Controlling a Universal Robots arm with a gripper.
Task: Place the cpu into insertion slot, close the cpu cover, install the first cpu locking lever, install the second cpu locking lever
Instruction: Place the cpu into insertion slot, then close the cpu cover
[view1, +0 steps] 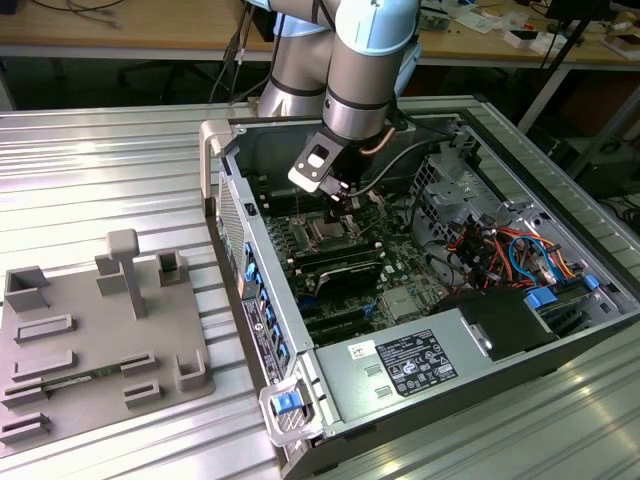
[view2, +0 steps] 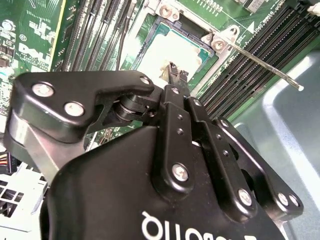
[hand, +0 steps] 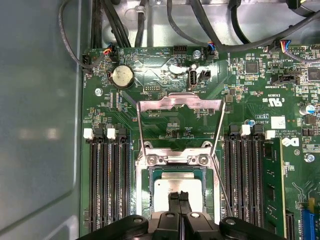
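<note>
The cpu (hand: 167, 192) lies flat in the insertion slot (hand: 145, 200), its silver top also showing in the second wrist view (view2: 167, 50). The cpu cover (hand: 180, 101) stands open, swung up away from the slot on its hinge. A thin locking lever (hand: 218, 132) runs along the cover's side, and a lever rod (view2: 262, 64) sticks out past the memory slots. My gripper (hand: 179, 196) (view2: 176, 74) hangs right over the middle of the cpu, its fingers shut together with nothing between them. In the exterior view the gripper (view1: 338, 208) reaches down into the open computer case (view1: 300, 330).
Long black memory slots (hand: 107, 185) (hand: 245, 185) flank the socket on both sides. A coin battery (hand: 122, 76) and cables (hand: 165, 25) lie beyond the cover. A grey fixture plate (view1: 100, 340) sits at the exterior view's left, and the power supply (view1: 415, 360) and drive cables (view1: 510, 255) at its right.
</note>
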